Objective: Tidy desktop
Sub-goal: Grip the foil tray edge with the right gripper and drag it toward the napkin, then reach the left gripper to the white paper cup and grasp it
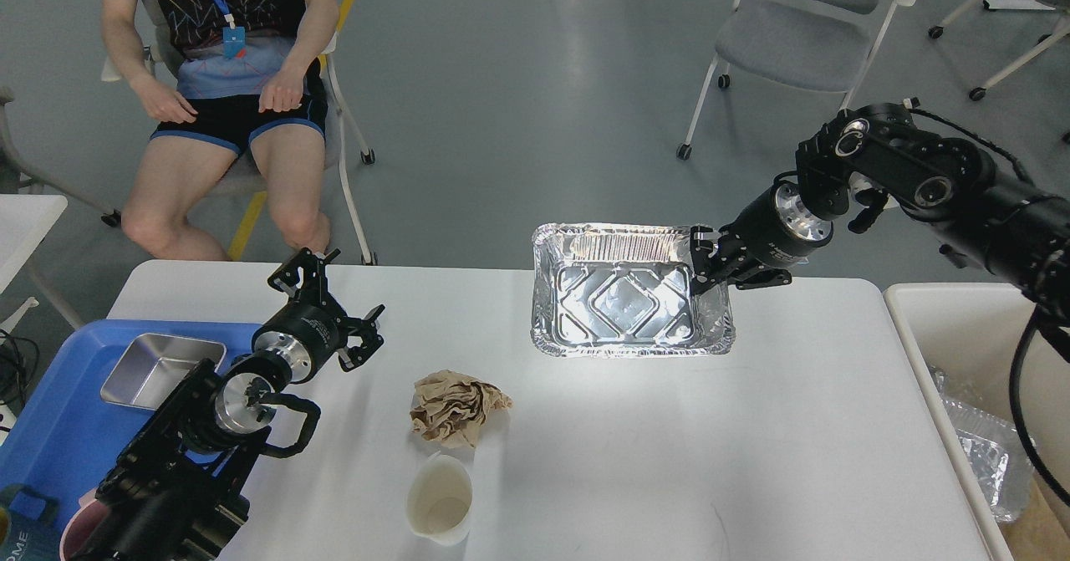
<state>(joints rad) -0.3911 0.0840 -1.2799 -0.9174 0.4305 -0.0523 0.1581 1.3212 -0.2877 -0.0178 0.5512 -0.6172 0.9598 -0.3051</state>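
The desktop (635,444) is a large white tabletop. My right gripper (706,270) is shut on the right rim of an empty foil tray (623,298) and holds it lifted above the table's far edge. A crumpled brown paper ball (456,408) lies left of centre. A white paper cup (440,498) stands just in front of it. My left gripper (333,310) is open and empty, above the table left of the paper ball.
A blue tray (67,410) at the left holds a small steel pan (159,369). A beige bin (986,394) at the right holds another foil tray (991,452). A person (221,93) sits beyond the table's far left. A grey chair (802,34) stands behind.
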